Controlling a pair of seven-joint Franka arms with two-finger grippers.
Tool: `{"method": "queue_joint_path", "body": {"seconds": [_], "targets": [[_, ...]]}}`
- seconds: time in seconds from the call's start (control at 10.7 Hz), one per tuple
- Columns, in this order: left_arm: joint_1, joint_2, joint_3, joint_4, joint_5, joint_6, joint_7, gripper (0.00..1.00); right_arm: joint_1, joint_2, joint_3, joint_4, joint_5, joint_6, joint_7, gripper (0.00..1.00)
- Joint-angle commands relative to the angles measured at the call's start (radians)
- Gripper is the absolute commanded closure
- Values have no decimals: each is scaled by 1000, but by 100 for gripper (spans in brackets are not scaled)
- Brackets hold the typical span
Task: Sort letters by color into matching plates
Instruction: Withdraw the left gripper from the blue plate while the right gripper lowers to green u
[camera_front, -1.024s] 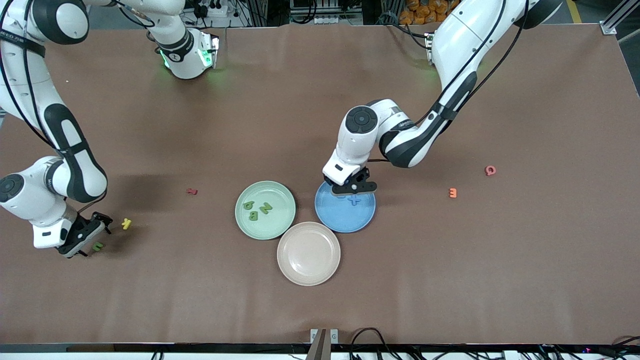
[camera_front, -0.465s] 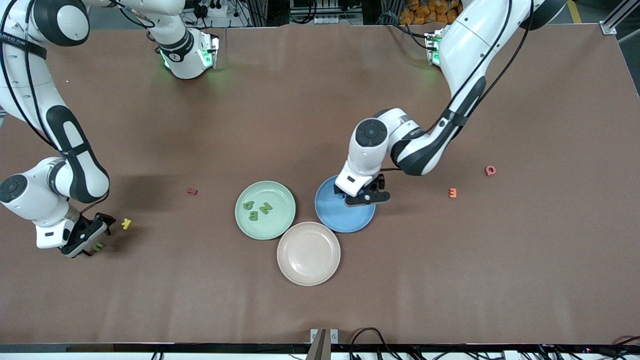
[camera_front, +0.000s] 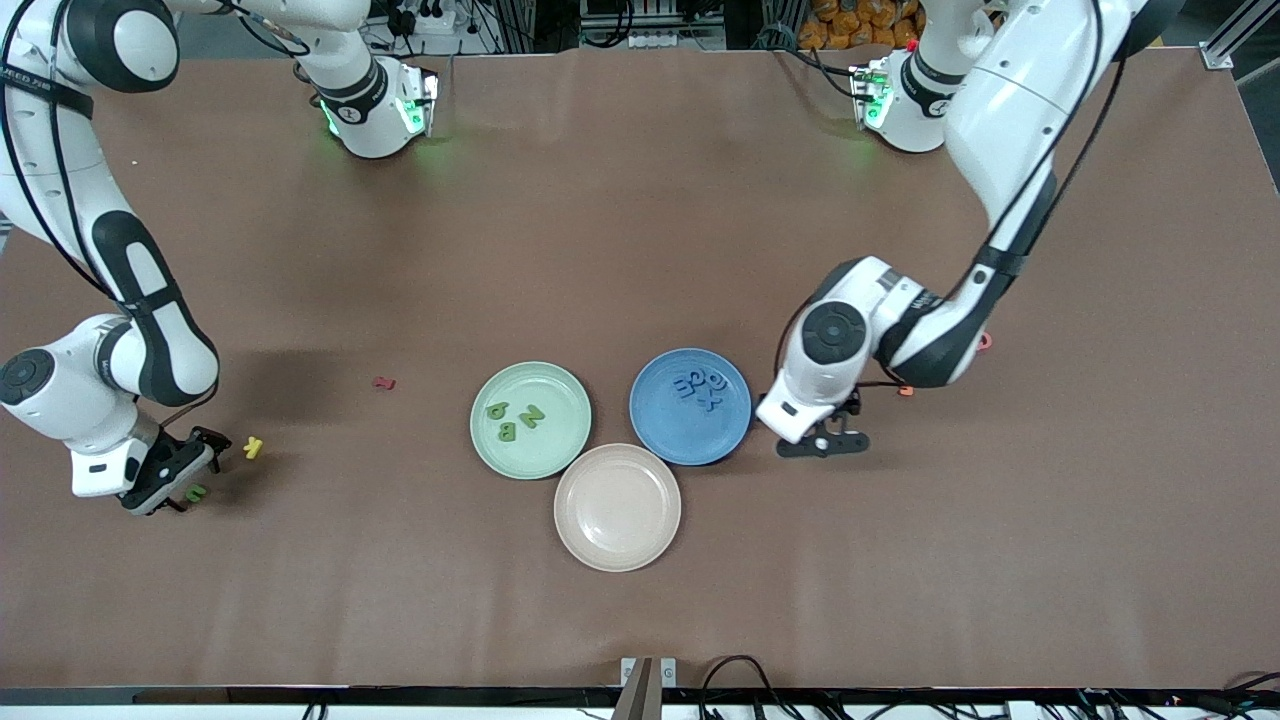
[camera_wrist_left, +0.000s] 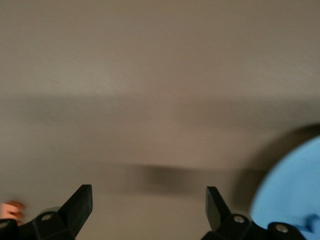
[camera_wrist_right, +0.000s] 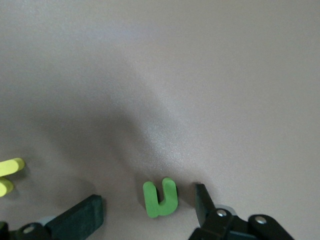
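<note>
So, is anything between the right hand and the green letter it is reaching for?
Nothing visible. The right hand is open over the green letter, which lies between its fingers on bare table. The yellow letter lies beside it, outside the fingers.

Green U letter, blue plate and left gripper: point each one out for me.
green U letter (camera_wrist_right: 160, 198), right wrist view, on the bend of the U.
blue plate (camera_front: 668, 432), front view, on its bare floor.
left gripper (camera_wrist_left: 149, 207), left wrist view, midway between its open fingertips.
</note>
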Motion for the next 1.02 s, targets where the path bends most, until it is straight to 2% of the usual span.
{"method": "queue_joint_path", "body": {"seconds": [0.0, 0.09, 0.19, 0.37, 0.56, 0.74, 0.93], "targets": [[31, -40, -16, -5, -13, -45, 51, 0, -23, 12, 19, 14, 14, 19, -12, 26], [46, -42, -20, -5, -22, -51, 78, 0, -23, 12, 19, 17, 14, 19, -12, 34], [68, -48, -34, -14, -40, -51, 95, 0, -25, 12, 19, 23, 15, 19, -12, 38], [123, -100, -57, -72, -45, -54, 136, 0, -29, 12, 19, 30, 16, 19, -10, 39], [254, -146, -114, -149, -50, -53, 230, 0, -31, 12, 19, 31, 17, 19, -10, 40], [257, -210, -79, -201, -115, -54, 304, 0, -29, 14, 19, 34, 16, 19, 14, 42], [174, -288, 25, -266, -198, -54, 374, 0, -29, 14, 20, 34, 17, 19, 29, 42]]}}
